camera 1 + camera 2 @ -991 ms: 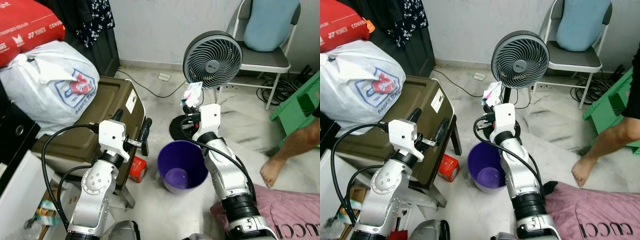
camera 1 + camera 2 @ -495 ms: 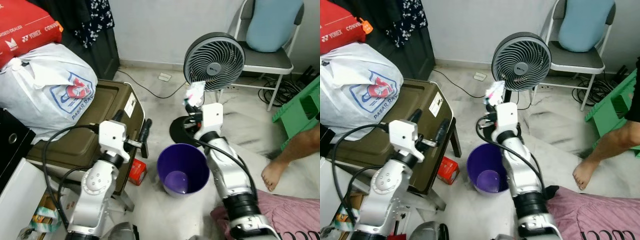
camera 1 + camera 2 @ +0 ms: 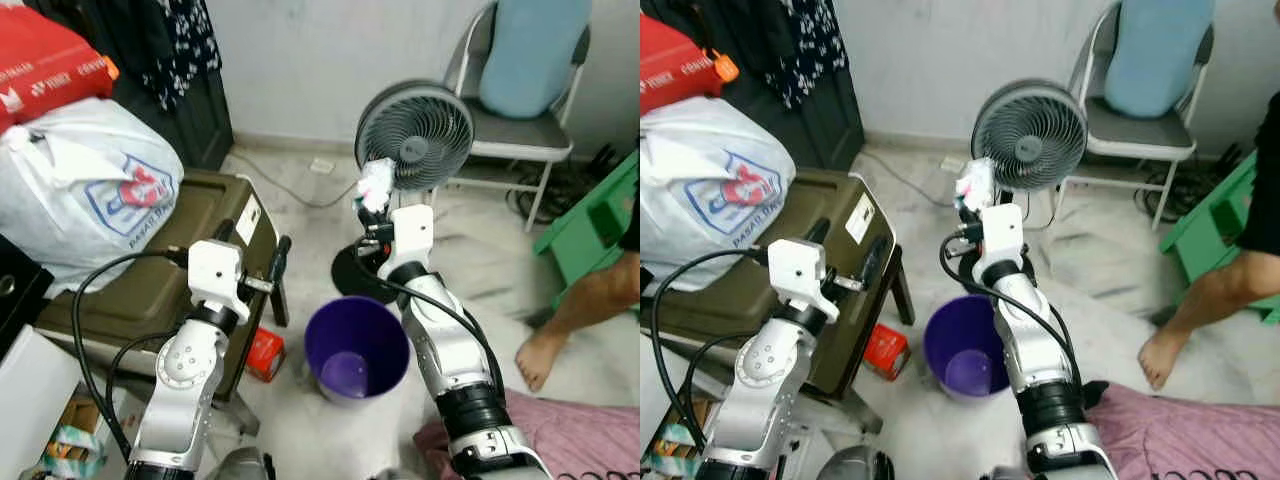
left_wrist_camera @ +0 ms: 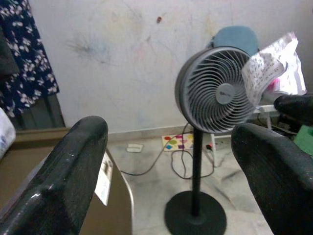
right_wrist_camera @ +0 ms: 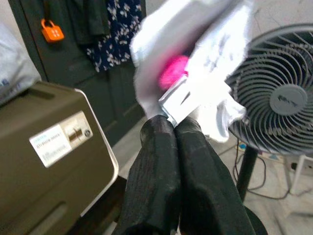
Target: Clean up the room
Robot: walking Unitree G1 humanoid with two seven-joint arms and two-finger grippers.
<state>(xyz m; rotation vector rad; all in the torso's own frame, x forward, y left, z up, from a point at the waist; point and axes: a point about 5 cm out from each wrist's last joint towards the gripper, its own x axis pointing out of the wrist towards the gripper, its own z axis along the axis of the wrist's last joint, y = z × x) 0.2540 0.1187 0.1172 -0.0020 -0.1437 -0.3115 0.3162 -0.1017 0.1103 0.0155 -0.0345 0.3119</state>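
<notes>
The right pincer (image 5: 175,128), fingers clenched on a crumpled white wrapper (image 5: 188,68) with a pink patch, now holds it slightly higher against the grey fan (image 3: 415,135), above the far rim of the purple bin (image 3: 357,347) on the floor. The left pincer (image 3: 254,250) remains raised beside the olive case (image 3: 150,275), fingers spread and holding nothing. The head camera has shifted since earlier. The right wrist view reveals an orange padlock (image 5: 52,30) on the dark door.
</notes>
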